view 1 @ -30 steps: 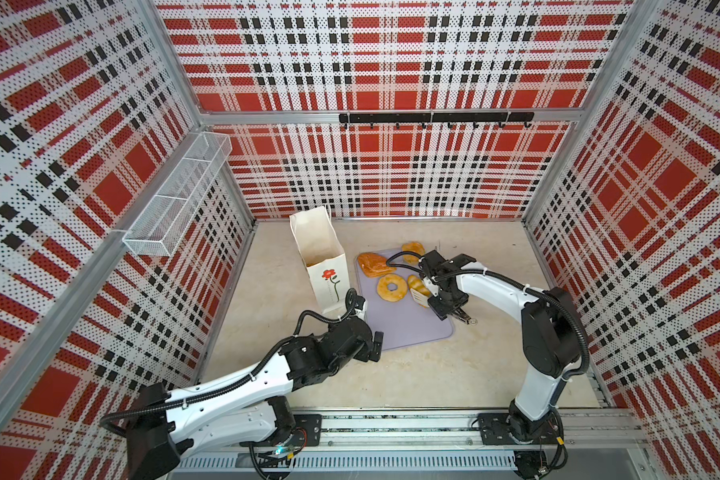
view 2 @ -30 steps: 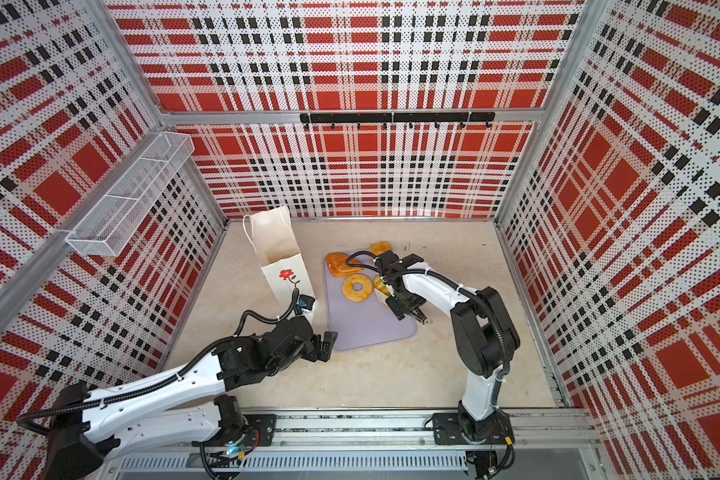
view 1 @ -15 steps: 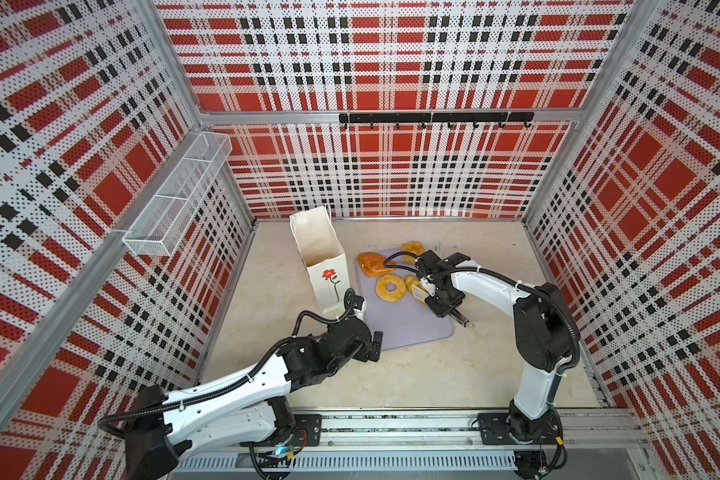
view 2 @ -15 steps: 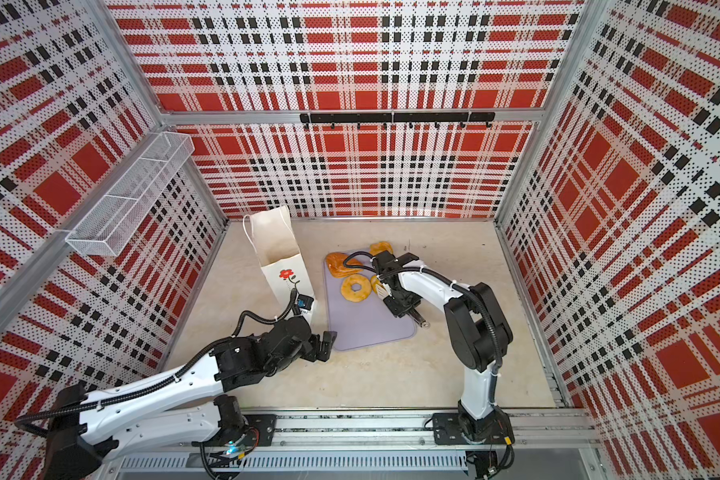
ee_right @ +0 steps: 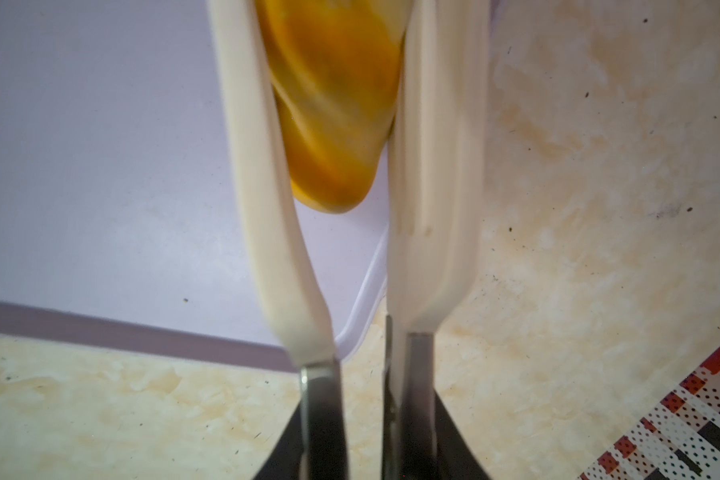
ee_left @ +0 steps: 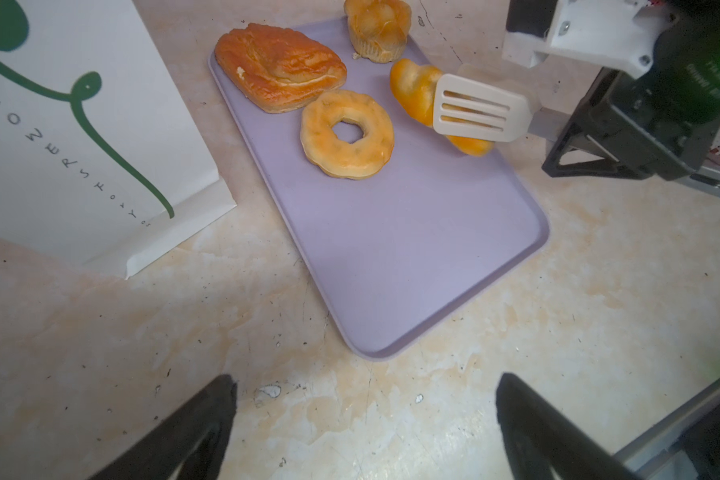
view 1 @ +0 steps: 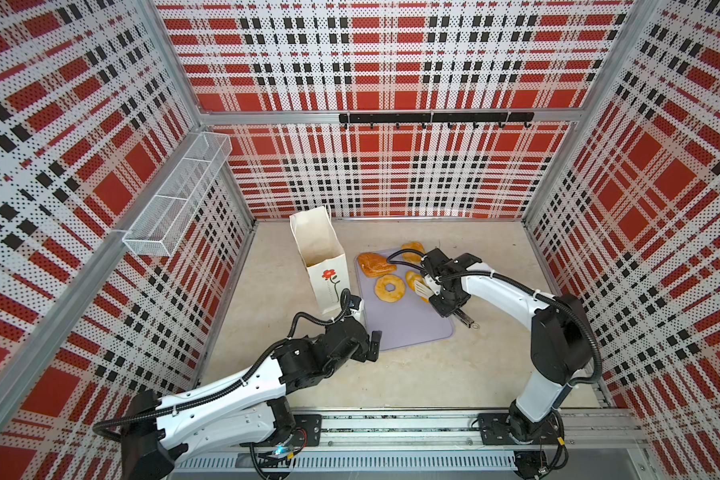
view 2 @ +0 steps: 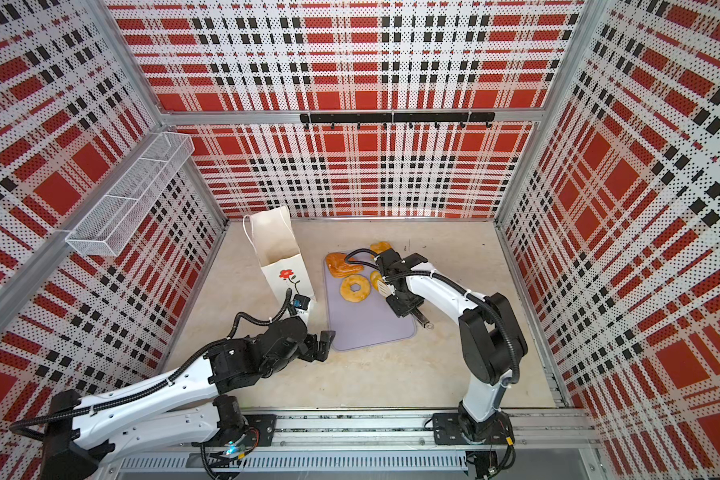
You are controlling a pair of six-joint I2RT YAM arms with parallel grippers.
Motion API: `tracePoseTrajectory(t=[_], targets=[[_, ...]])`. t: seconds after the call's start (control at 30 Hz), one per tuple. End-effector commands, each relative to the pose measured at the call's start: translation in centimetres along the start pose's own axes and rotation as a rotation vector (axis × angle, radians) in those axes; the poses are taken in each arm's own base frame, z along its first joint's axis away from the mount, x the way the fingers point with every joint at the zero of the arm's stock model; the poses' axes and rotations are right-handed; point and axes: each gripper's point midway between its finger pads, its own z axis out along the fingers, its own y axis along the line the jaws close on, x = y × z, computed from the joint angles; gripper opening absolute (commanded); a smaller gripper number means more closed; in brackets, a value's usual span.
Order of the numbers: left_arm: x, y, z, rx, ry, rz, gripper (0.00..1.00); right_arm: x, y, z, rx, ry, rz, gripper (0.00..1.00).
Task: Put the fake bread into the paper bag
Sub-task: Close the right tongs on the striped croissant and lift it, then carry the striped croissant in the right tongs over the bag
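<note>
Indoors, we work a beige table (view 1: 412,374) walled in red plaid (view 1: 391,62). Mid-frame, our right claw (view 1: 444,299) clamps white tongs (ee_left: 474,110), pinching a golden roll (ee_left: 416,87) at the lilac tray's (ee_left: 391,249) right edge; our left claw (ee_left: 366,399) gapes wide below the upright bag (view 1: 323,266).

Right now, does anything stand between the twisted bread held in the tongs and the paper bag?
Only low things: the ring doughnut and the flaky pastry lie on the tray between the twisted bread, gripped by the tongs, and the paper bag. Above them nothing visible blocks the bag's open top.
</note>
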Motion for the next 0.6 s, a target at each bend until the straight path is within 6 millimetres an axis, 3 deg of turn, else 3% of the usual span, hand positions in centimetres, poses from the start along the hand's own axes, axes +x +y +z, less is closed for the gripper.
tracePoseTrajectory(t=[0.0,0.2,0.57], targets=[[-0.4,0.6,-0.6,-0.020,-0.030,-0.014,0.99,0.2,-0.2,-1.9,-0.005,-0.055,0.033,0.27],[-0.8,0.7,-1.2,-0.015,-0.054,-0.021,0.99,0.3,0.6,-4.5,-0.016,-0.130,0.019,0.27],[-2.2,0.9,-3.2,-0.034,-0.124,0.000,0.99,-1.3,4.3,-9.9,-0.131,-0.330,0.017,0.27]])
